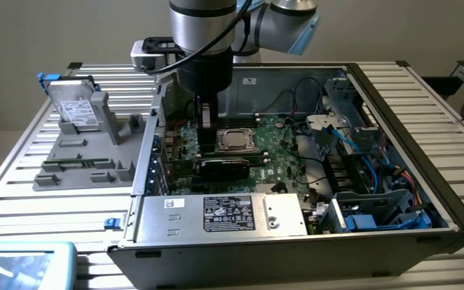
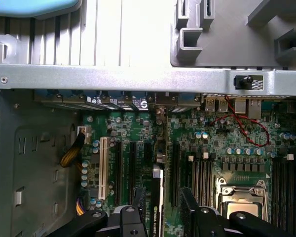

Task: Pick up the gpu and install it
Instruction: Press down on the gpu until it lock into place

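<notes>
The gpu, a thin flat black rectangular card with a dark matte face, sits inside the open grey desktop computer case, low on the green motherboard just in front of the silver processor socket. Its long axis runs across the board, from the exterior view's left to its right. In the wrist view its edge, with printed lettering, stands upright among the long black expansion slots, between the two black fingers. The gripper hangs straight down from the silver arm, directly over the card's end at the exterior view's left. The jaws stand fairly wide on either side of the card; whether they press on it I cannot tell. The card looks set down at the slot rather than carried. Outside the case, a grey plastic parts tray on the slatted metal surface holds a silver hard drive with a white label.
</notes>
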Available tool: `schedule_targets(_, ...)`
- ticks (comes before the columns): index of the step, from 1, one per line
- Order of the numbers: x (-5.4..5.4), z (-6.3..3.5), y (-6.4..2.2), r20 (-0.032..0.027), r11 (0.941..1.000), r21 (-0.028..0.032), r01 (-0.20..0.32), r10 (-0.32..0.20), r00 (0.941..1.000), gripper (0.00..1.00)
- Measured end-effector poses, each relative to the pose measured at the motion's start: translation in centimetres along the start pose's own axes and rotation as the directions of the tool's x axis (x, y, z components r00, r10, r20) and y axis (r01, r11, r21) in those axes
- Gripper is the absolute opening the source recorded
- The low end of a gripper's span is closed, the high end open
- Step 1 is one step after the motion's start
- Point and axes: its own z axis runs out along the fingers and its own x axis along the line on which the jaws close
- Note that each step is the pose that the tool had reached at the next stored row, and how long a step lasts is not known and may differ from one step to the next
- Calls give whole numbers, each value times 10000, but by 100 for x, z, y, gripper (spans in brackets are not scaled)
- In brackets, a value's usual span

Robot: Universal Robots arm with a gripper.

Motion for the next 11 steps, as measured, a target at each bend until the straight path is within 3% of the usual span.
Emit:
schedule_targets(4, 0, 0, 0, 1, 10000, 0, 0, 0, 10000, 40)
schedule_targets(8, 0, 0, 0, 3, 10000, 0, 0, 0, 10000, 15)
schedule_targets(11, 0, 0, 0, 4, 10000, 0, 0, 0, 10000, 12)
